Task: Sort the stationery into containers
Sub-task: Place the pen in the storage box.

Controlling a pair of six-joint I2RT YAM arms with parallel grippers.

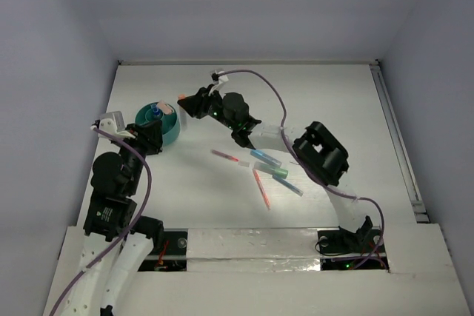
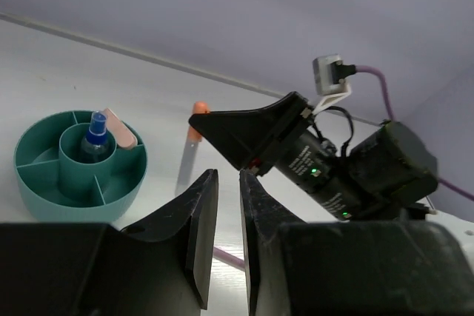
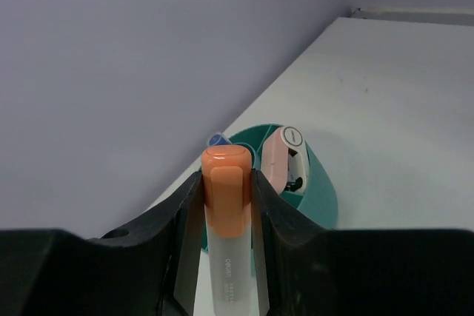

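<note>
Right claw (image 3: 226, 177) grasps the orange-capped marker (image 3: 225, 209) cap-up, aimed for dropping into the teal divided pot (image 3: 320, 192) just ahead.

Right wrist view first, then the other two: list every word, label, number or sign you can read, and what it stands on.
On the orange-capped pen: fine grey print along its white barrel, too blurred to read.
On the pink item in the teal pot: a dark ring on its round white end, no letters.
Top external and left wrist views: no readable text.
</note>
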